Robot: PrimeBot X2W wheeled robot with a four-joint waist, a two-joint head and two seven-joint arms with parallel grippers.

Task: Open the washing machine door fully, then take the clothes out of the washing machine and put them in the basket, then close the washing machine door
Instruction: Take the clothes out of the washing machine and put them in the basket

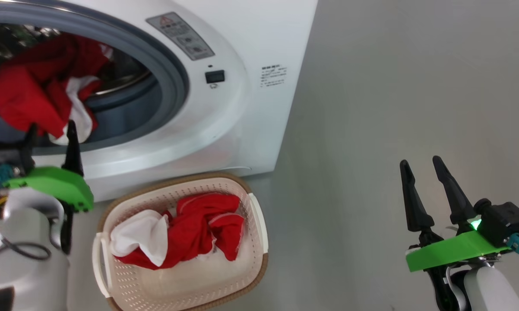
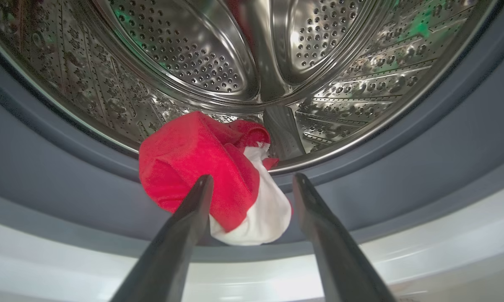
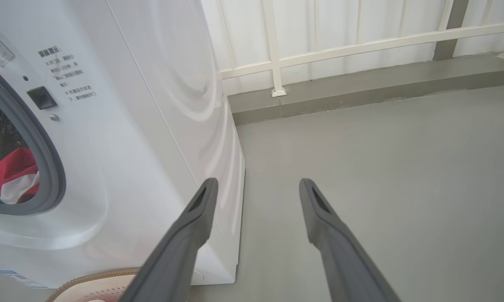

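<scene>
Red and white clothes (image 2: 201, 167) hang in a bundle over the grey gasket (image 2: 46, 167) at the mouth of the washing machine (image 1: 251, 52), low and forward, easy to reach. My left gripper (image 2: 253, 178) is spread wide and empty, fingers aimed at the bundle, likely lining up a pinch. Another red garment (image 1: 199, 229) lies in the basket (image 1: 251, 203) just below the opening, set for a short drop. My right gripper (image 1: 420, 162) hangs wide and empty, well apart. No more cloth shows deeper in the drum (image 2: 185, 54).
</scene>
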